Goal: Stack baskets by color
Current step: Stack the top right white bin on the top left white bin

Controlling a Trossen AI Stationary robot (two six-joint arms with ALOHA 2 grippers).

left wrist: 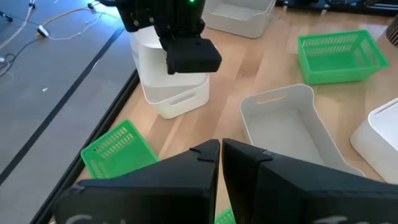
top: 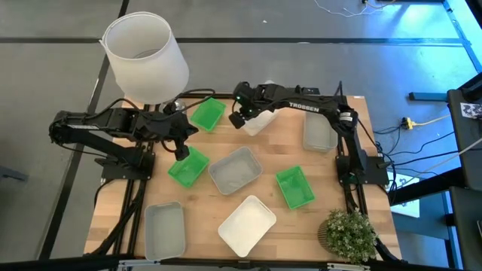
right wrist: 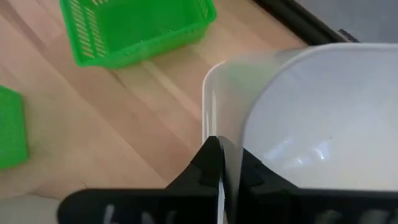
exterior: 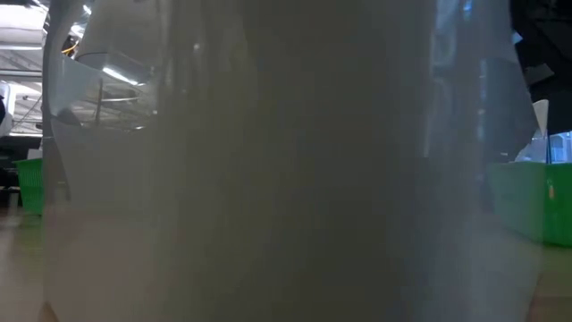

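Right gripper (right wrist: 221, 163) pinches the white basket's (right wrist: 323, 118) thin rim over another white one; it could slip, tilt, jam. Left gripper (left wrist: 221, 155) hovers, fingers together.

3 baskets (top: 236, 170) are spread mid-table, w/ 2 (top: 247, 224) nearer front edge; plant (top: 348, 234) is set at front-right corner.

white basket (exterior: 268, 179) blurred, fills low view
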